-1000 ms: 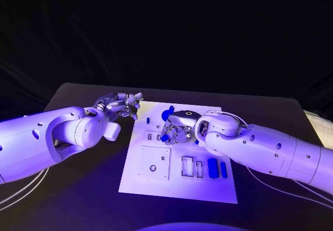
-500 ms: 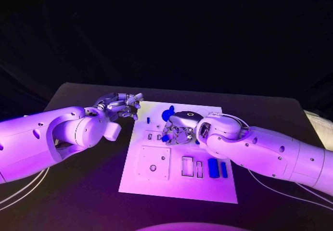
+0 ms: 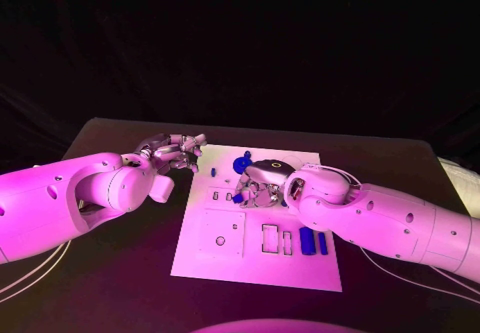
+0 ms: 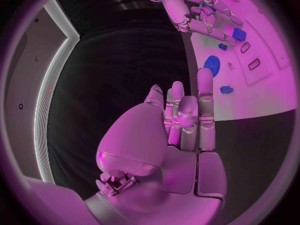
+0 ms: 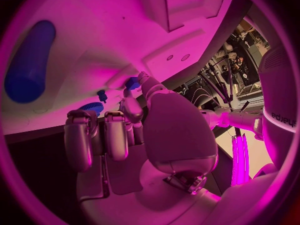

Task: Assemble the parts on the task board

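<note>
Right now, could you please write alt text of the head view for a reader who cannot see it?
The right robot hand reaches down over the middle of the flat white task board on the black table, at a small blue part. The left robot hand hangs off the board's far left corner. A round blue gear lies farther back.

The right robot hand [image 5: 125, 130] hangs over the board [image 5: 125, 40], its fingertips pinching a small blue part [image 5: 132, 83]. A long blue part [image 5: 28, 62] lies on the board well apart from the fingertips; a blue gear [image 5: 94, 107] and a small blue peg [image 5: 101, 94] sit near them.
</note>
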`<state>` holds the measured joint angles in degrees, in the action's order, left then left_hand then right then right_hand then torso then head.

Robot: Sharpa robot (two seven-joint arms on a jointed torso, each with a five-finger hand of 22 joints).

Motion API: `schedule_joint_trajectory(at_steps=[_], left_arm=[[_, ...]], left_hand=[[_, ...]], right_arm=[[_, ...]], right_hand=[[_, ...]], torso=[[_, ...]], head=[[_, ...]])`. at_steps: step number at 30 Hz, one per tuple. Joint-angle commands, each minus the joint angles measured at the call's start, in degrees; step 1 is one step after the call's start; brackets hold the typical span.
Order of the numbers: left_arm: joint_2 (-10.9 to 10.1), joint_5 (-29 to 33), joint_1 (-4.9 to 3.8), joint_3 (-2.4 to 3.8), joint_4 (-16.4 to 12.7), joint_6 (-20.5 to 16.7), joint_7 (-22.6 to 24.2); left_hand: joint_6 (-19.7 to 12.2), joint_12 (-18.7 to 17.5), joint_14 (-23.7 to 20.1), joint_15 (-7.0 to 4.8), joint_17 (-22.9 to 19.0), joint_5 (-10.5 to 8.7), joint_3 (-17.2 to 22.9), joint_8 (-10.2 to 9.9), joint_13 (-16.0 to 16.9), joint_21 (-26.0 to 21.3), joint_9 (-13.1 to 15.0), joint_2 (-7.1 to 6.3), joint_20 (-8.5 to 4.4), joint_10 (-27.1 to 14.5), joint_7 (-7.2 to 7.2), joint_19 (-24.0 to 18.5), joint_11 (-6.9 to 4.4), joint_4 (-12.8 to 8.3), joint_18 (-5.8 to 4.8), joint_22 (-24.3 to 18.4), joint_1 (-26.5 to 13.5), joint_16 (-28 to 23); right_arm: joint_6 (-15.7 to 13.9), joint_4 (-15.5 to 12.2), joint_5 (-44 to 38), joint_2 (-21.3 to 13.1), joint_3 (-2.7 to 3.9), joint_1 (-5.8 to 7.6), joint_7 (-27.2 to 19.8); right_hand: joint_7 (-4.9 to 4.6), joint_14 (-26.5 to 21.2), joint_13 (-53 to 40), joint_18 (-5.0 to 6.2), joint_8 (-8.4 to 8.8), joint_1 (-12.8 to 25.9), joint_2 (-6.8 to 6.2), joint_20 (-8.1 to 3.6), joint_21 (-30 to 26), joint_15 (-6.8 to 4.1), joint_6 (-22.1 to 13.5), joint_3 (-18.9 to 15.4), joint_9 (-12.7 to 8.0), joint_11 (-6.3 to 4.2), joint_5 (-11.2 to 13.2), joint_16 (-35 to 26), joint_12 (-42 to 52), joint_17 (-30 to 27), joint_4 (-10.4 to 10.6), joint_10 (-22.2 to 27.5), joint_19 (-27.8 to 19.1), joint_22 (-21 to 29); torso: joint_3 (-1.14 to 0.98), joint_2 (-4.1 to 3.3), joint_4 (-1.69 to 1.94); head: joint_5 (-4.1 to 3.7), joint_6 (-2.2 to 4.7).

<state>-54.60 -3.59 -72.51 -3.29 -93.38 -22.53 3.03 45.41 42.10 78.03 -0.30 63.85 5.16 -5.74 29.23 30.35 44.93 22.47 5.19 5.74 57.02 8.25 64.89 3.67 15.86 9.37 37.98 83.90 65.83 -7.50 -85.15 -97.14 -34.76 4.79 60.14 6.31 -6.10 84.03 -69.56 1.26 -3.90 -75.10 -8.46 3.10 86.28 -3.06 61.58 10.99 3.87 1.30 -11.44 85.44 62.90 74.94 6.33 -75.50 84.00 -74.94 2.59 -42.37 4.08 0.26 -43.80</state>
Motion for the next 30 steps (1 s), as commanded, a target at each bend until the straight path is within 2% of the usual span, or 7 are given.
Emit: schedule_joint_trajectory(at_steps=[1,12,23,30], left_arm=[[0.08,-0.25,0.00,0.03,-0.08,1.09,-0.07],[0.09,-0.47,0.01,0.02,-0.11,1.15,-0.19],[0.07,-0.49,0.01,0.02,-0.12,1.25,-0.34],[0.12,-0.68,0.02,0.02,-0.10,1.33,-0.46]], left_hand=[[-0.22,-0.26,-0.31,0.04,-0.05,0.13,0.36,-0.33,-0.09,-0.20,-0.05,0.07,0.11,-0.42,0.00,-0.10,0.12,0.12,1.15,-0.07,0.17,-0.25],[-0.26,-0.28,-0.34,0.05,-0.12,0.13,0.38,-0.34,-0.16,-0.25,-0.09,0.03,0.12,-0.46,0.01,-0.08,0.13,0.10,1.15,-0.11,0.19,-0.29],[-0.26,-0.28,-0.34,0.05,-0.12,0.13,0.38,-0.34,-0.16,-0.25,-0.09,0.03,0.12,-0.46,0.01,-0.08,0.13,0.10,1.15,-0.11,0.19,-0.29],[-0.31,-0.31,-0.38,0.07,-0.23,0.13,0.43,-0.35,-0.28,-0.33,-0.15,-0.01,0.13,-0.51,0.03,-0.04,0.14,0.07,1.15,-0.17,0.24,-0.37]], right_arm=[[0.21,-0.63,-1.48,-0.26,-0.02,-0.25,1.19],[0.41,-0.72,-1.69,-0.15,-0.02,-0.49,1.94],[-0.30,-1.32,-3.51,-0.22,-0.03,-0.91,3.72],[-0.83,-1.46,-5.38,-0.02,-0.04,-1.27,5.27]], right_hand=[[-0.10,4.53,-0.06,0.22,0.07,-0.09,-0.60,0.55,0.18,0.55,-0.08,-0.36,0.07,0.20,-0.39,0.28,0.25,8.50,-0.06,-0.18,2.41,-8.98],[-0.16,4.53,0.13,0.23,0.09,0.16,-0.84,0.62,0.16,0.62,-0.04,-0.96,0.09,0.28,-0.36,0.29,0.07,8.54,0.05,-0.09,2.40,-8.95],[-0.16,4.56,-0.30,0.15,0.00,0.42,-1.12,0.70,0.36,0.68,0.17,-1.88,0.15,0.31,-0.40,0.39,0.78,8.72,0.19,-0.48,2.62,-9.32],[0.04,4.53,-0.94,0.06,-0.44,-0.23,-0.73,0.67,0.57,0.58,1.22,-2.24,0.34,0.13,-0.72,0.37,1.80,8.76,-0.02,-1.09,2.85,-9.67]], torso=[[0.01,-0.01,0.00],[0.05,0.00,0.12],[0.02,-0.03,0.05],[0.02,-0.02,0.12]], head=[[-0.01,-0.07],[-0.16,-0.12],[-0.09,-0.23],[-0.16,-0.43]])
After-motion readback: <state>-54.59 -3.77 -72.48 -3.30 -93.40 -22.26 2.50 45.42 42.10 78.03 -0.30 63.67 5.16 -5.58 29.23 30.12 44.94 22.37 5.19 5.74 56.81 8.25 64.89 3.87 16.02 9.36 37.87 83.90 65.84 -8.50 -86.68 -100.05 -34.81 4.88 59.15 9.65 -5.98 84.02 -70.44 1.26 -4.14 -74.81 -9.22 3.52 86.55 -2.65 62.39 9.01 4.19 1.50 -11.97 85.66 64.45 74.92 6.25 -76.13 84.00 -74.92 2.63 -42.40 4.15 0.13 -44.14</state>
